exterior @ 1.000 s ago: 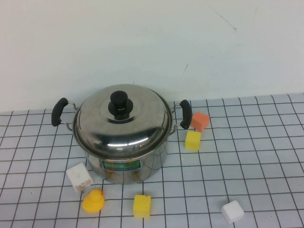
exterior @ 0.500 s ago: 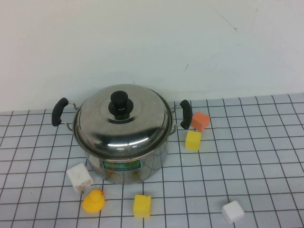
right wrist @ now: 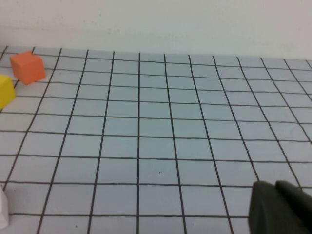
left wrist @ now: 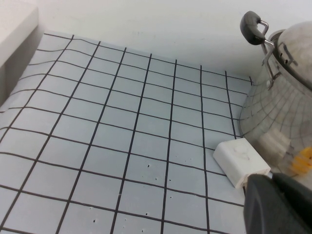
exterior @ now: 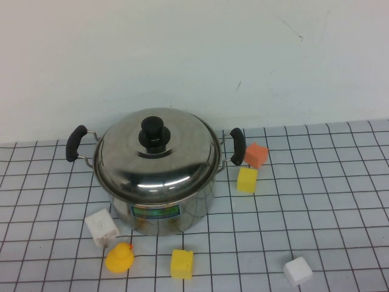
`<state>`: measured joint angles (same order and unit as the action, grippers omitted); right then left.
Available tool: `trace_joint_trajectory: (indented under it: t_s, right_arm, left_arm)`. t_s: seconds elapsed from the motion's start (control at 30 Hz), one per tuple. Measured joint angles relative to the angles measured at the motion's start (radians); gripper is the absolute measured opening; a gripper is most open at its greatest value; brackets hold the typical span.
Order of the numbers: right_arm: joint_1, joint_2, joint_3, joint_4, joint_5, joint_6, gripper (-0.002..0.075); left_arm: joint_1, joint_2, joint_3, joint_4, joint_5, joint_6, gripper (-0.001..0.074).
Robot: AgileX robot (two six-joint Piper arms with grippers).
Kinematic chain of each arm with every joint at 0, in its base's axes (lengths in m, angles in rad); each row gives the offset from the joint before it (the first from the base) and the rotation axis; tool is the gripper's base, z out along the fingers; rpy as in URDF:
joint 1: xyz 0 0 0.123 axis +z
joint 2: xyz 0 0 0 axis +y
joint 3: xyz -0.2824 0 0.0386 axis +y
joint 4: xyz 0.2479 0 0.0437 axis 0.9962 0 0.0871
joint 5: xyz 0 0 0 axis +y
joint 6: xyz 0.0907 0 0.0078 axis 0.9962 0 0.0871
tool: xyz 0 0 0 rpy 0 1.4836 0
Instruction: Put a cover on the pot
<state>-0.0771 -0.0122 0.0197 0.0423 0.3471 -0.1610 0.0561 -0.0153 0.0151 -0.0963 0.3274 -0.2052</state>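
Note:
The pot (exterior: 193, 205) stands at the table's middle left, with black side handles and a green-blue label on its wall. The domed steel lid (exterior: 176, 164) with a black knob (exterior: 153, 129) sits on it, level on the rim. Neither gripper shows in the high view. My left gripper (left wrist: 271, 179) is shut and empty, held up in front of the table, away from the pot (left wrist: 273, 117) and the white block (left wrist: 239, 161). My right gripper (right wrist: 274, 187) is shut and empty over bare grid cloth, away from the pot.
Around the pot lie a white block (exterior: 101, 227), a yellow duck (exterior: 120, 257), a yellow cube (exterior: 182, 263), another yellow cube (exterior: 247, 179), an orange cube (exterior: 256, 154) and a white cube (exterior: 297, 271). A white wall stands behind.

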Motion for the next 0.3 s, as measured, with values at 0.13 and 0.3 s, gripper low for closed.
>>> trace_joint_trajectory:
  t_s: [0.13, 0.3]
  right_arm:
    - [0.000, 0.000, -0.002, -0.002, 0.002, 0.013, -0.0002]
    - [0.000, 0.000, -0.002, -0.004, 0.003, 0.017, -0.0002]
  left_arm:
    - [0.000, 0.000, 0.000, 0.000, 0.000, 0.000, -0.0003]
    - [0.000, 0.000, 0.000, 0.000, 0.000, 0.000, -0.0003]
